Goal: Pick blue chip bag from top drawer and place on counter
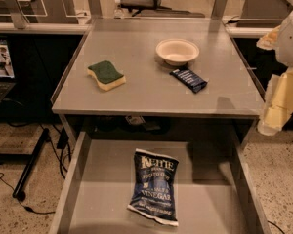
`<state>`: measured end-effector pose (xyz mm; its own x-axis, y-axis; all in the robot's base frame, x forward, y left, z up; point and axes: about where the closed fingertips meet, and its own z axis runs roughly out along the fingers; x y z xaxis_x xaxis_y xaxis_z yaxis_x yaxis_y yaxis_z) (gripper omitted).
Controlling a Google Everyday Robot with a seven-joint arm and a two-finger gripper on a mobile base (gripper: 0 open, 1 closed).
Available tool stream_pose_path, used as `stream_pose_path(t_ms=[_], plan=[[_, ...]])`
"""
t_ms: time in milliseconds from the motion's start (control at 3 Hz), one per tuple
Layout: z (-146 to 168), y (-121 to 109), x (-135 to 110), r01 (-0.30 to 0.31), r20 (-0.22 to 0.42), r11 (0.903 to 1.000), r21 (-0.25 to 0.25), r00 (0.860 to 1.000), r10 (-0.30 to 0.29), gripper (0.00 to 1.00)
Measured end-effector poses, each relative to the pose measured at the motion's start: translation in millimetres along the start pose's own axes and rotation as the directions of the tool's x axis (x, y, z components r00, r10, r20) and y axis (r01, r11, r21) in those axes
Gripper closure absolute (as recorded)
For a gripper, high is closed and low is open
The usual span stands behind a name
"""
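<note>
Though cropped at the right edge, pincer [278, 104] beside counter [146, 89], grip state open.

I count one sponge [106, 75], one bowl [177, 51] and one bar [188, 80] on the one counter [151, 94]. Below it is one drawer [100, 189] holding one bag [154, 186]. My one gripper [276, 106] is at the counter's right.

"KETTLE" and "VINEGAR" in white on the blue chip bag [154, 186], gripper [274, 112] at right edge
</note>
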<state>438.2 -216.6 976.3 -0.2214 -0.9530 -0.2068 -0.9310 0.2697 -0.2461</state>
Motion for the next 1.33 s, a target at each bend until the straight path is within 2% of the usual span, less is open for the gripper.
stream_pose_path(t_ms=[667, 1000, 1333], plan=[[0.2, 0.2, -1.7, -0.005, 0.017, 0.9999, 0.009, 1.000, 0.005, 0.00], [19.1, 2.7, -5.8, -0.045, 0.111, 0.9990, 0.000, 0.993, 0.045, 0.00], [35.5, 6.5, -22.7, -0.086, 0.240, 0.9961, -0.022, 0.967, 0.089, 0.00]])
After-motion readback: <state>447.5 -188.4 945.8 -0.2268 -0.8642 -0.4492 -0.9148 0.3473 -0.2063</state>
